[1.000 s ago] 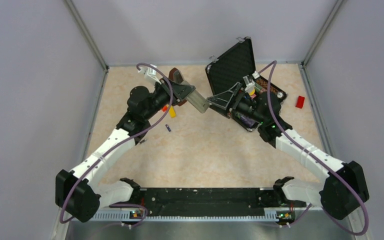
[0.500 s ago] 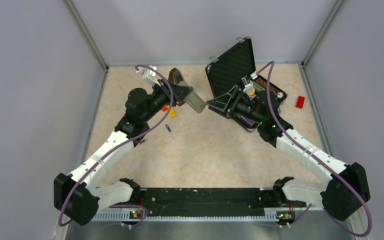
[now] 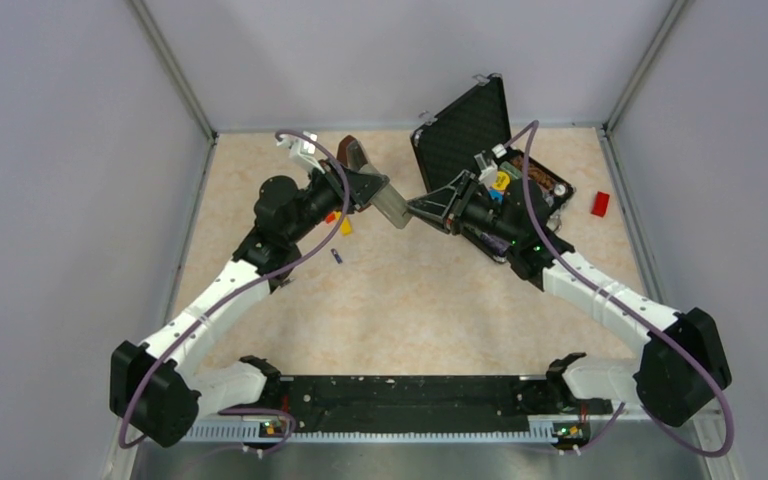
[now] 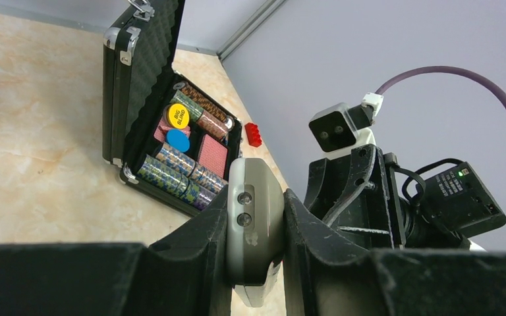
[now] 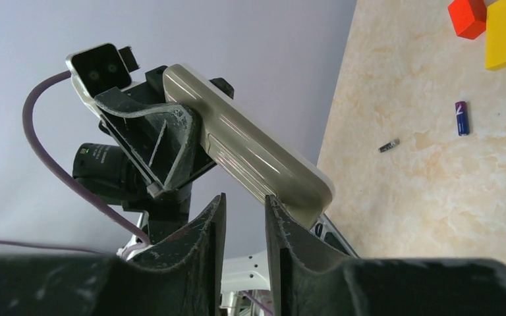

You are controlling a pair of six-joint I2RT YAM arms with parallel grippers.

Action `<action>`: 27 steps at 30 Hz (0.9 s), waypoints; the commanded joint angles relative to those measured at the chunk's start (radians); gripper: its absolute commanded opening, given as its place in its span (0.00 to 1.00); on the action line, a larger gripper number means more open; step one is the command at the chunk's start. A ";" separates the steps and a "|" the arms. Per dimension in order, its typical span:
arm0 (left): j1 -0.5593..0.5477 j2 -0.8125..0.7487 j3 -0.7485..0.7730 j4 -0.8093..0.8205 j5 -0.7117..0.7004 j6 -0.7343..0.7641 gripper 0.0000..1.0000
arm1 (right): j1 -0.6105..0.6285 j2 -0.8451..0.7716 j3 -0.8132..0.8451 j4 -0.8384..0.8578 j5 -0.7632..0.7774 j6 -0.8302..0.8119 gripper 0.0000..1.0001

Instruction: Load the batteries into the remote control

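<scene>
Two grippers aloft, nose-to-nose

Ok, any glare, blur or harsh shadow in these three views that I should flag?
Top external: even, soft light, no hard shadows, all sharp. Left wrist: the left tool's fingers fill the bottom as a dark, featureless mass; the remote control between them is clear. Right wrist: glare streaks run along the remote control; the batteries on the table are crisp.
</scene>
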 commanded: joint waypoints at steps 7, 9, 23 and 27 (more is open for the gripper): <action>-0.003 -0.005 -0.014 0.103 -0.023 0.005 0.00 | 0.023 0.035 0.016 0.038 0.013 0.058 0.35; -0.002 -0.006 -0.021 0.113 -0.019 0.005 0.00 | 0.023 0.049 0.008 0.055 0.016 0.077 0.34; -0.004 -0.024 -0.056 0.138 -0.040 0.041 0.00 | 0.026 0.045 0.007 0.028 0.023 0.092 0.30; -0.003 -0.020 -0.057 0.138 -0.051 0.049 0.00 | 0.026 0.041 0.001 0.012 0.021 0.093 0.34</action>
